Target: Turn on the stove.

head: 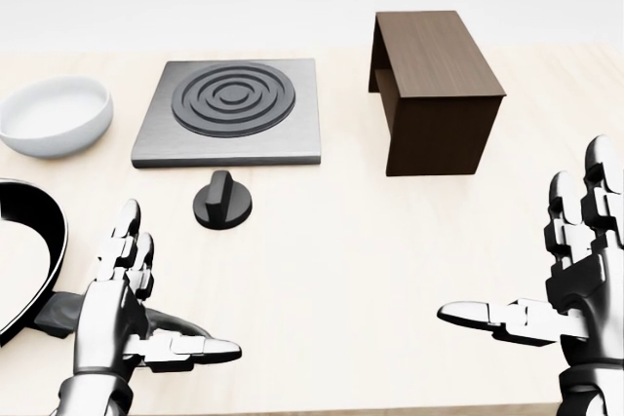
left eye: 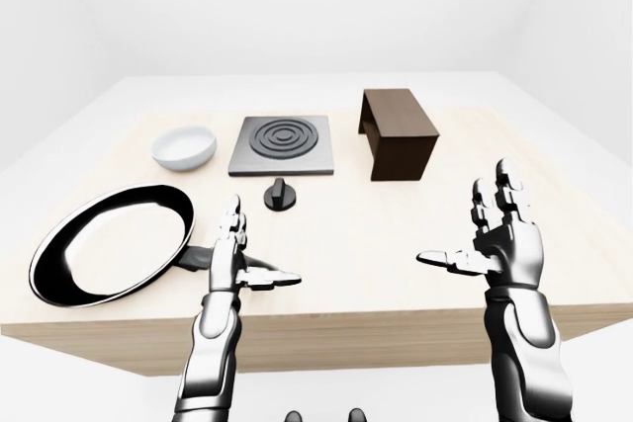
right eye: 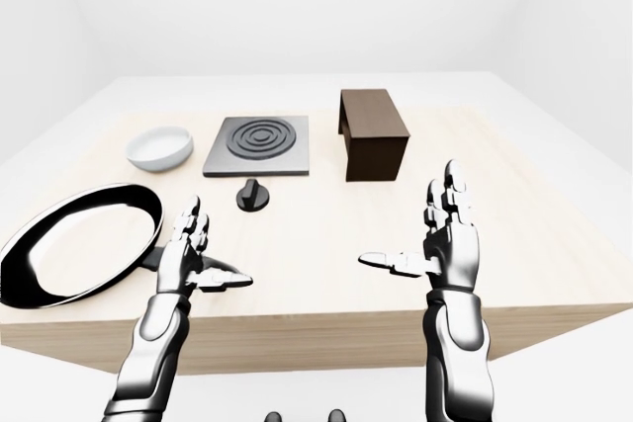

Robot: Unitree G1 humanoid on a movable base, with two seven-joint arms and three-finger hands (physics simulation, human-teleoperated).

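Hands are hovering spread and empty over the table (head: 341, 270): the left hand (head: 122, 314) at the head view's lower left, above the frying pan (left eye: 109, 244) handle, the right hand (head: 565, 289) at the lower right, each with fingers up and thumb pointing inward. The stove (head: 232, 109) is sitting upper centre-left, its black knob (head: 222, 202) lying just below it, untouched. A white bowl (head: 54, 114) is resting left of the stove, a brown box (head: 436, 90) to its right.

Simulated kitchen: stove (head: 229, 111), pan (left eye: 111, 242), bowl (left eye: 184, 147) on table (left eye: 396, 234)
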